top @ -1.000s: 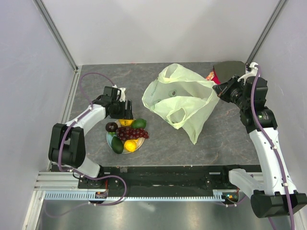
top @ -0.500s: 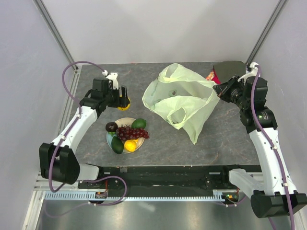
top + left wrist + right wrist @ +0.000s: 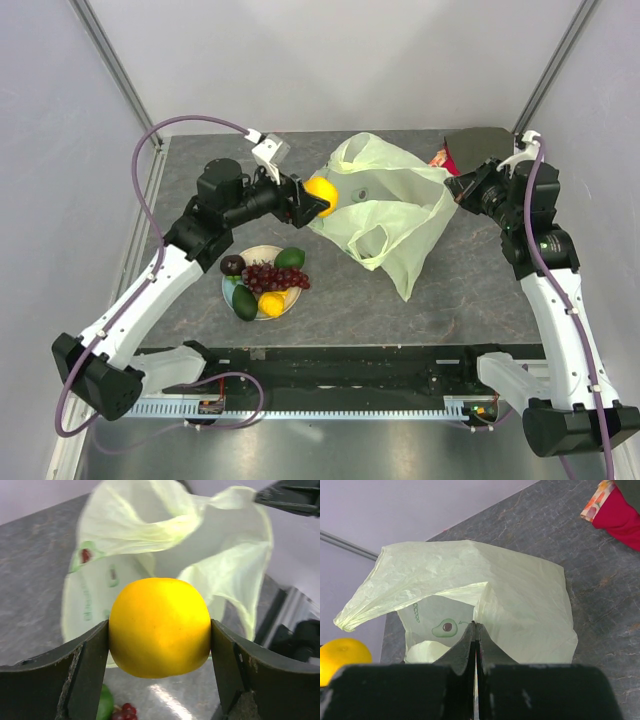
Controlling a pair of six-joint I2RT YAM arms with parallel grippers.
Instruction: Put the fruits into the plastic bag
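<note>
Gripping the orange (image 3: 159, 627) in my left claw (image 3: 309, 200); right claw (image 3: 476, 628) pinches the plastic bag (image 3: 385, 215); I fear its sagging mouth deflects the fruit.

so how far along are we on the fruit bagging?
Done: no fruit visible in the plastic bag yet. In hand: left gripper holds the orange just short of the bag's opening; right gripper pinches the bag's edge, holding it up. Remaining: lemon, grapes, two avocados, dark fruit on the plate.
</note>
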